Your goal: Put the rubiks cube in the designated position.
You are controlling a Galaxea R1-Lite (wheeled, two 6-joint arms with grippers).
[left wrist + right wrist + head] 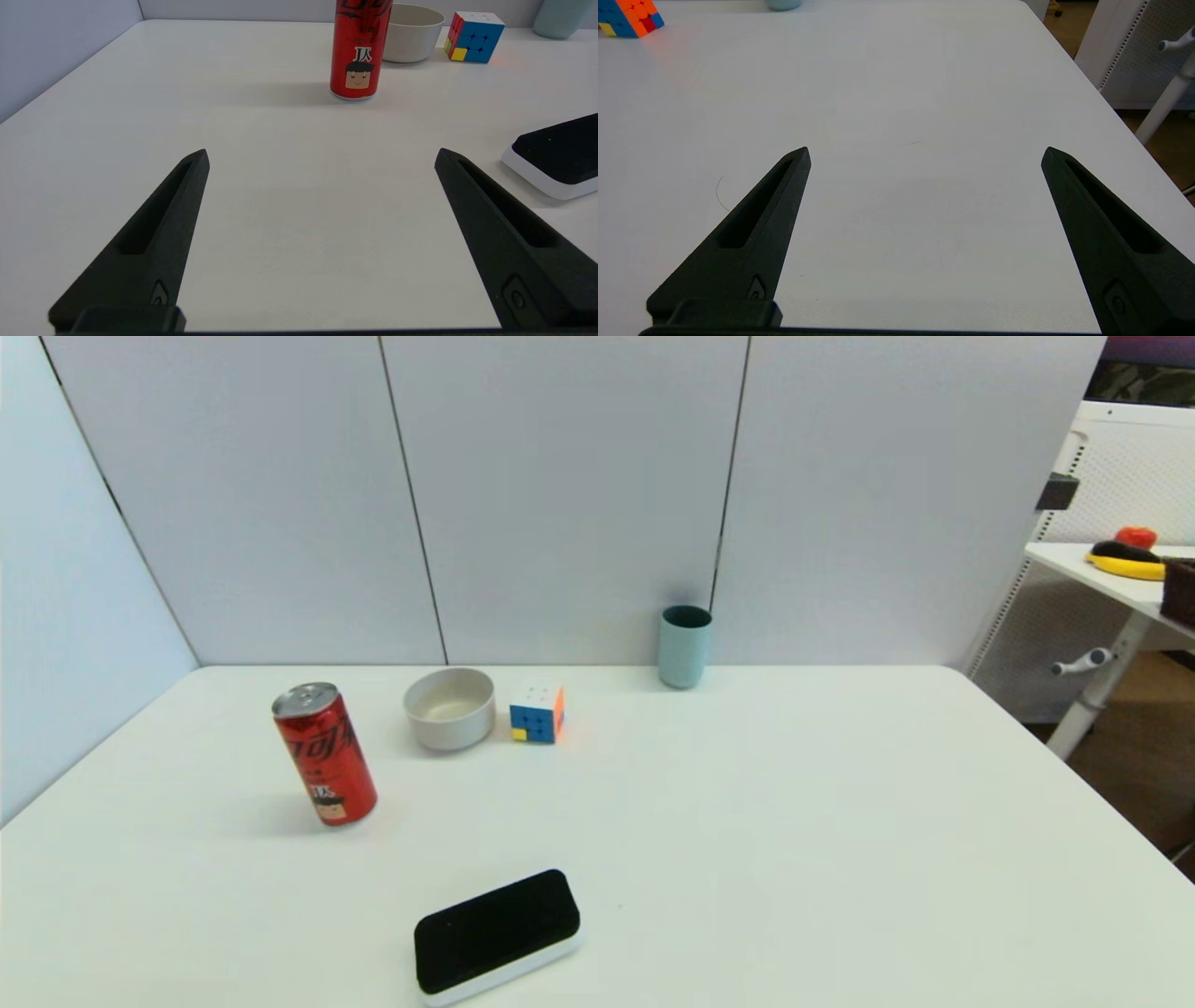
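Note:
The rubiks cube (pixel 538 714) rests on the white table near the back, just right of the white bowl, blue face toward me and orange face to the right. It also shows far off in the left wrist view (pixel 473 37) and at the edge of the right wrist view (pixel 628 17). No marker shows the designated position; the tabletop is plain white. Both arms are out of the head view. My left gripper (pixel 321 156) is open over bare table near the front left. My right gripper (pixel 926 154) is open over bare table near the front right. Neither holds anything.
A red soda can (pixel 325 753) stands left of a white bowl (pixel 449 707). A teal cup (pixel 684 646) stands by the back wall. A black-topped white eraser (pixel 497 934) lies near the front edge. The table's right edge drops to the floor by a white desk (pixel 1116 581).

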